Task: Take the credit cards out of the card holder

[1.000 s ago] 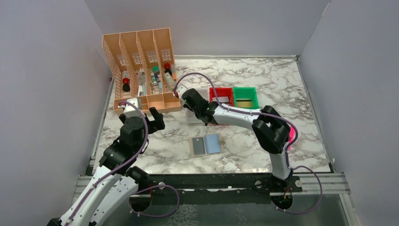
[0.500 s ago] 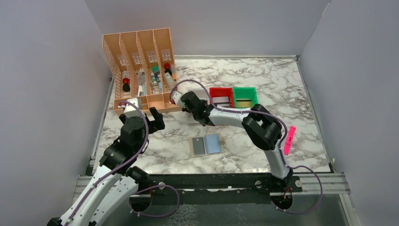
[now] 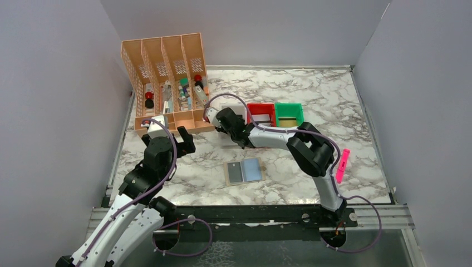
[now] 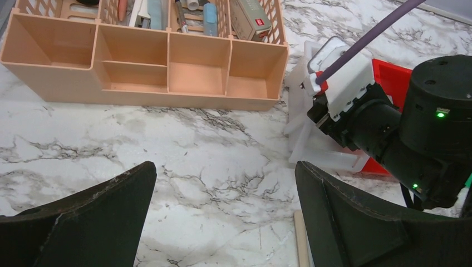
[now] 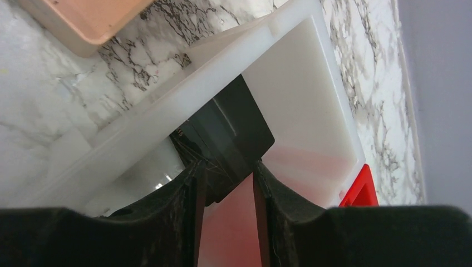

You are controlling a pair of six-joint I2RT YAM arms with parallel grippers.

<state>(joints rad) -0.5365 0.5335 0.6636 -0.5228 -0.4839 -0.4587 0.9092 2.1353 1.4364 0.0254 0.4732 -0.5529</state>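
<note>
The card holder (image 3: 243,171) lies open and flat on the marble, two blue-grey panels in a tan border; its tan edge (image 4: 301,239) shows by my left gripper's right finger. A black credit card (image 5: 234,130) rests tilted inside the white bin (image 5: 300,94), just beyond my right gripper (image 5: 227,167), whose jaws stand apart with the bin floor showing between them. A silver-grey card (image 3: 266,118) sits in the red bin (image 3: 261,107) and a gold-striped card (image 3: 288,121) in the green bin (image 3: 290,108). My left gripper (image 3: 170,133) hovers wide open over bare marble, left of the holder.
The orange slotted organizer (image 3: 167,72) with pens and small items stands at the back left, its front trays (image 4: 144,61) just ahead of my left gripper. A pink marker (image 3: 341,166) lies at the right by the right arm's elbow. Grey walls close in three sides.
My right gripper's jaws have parted from shut, letting go of the black card in the white bin. The right arm shifted left, uncovering the pink marker. The left arm has not moved.
</note>
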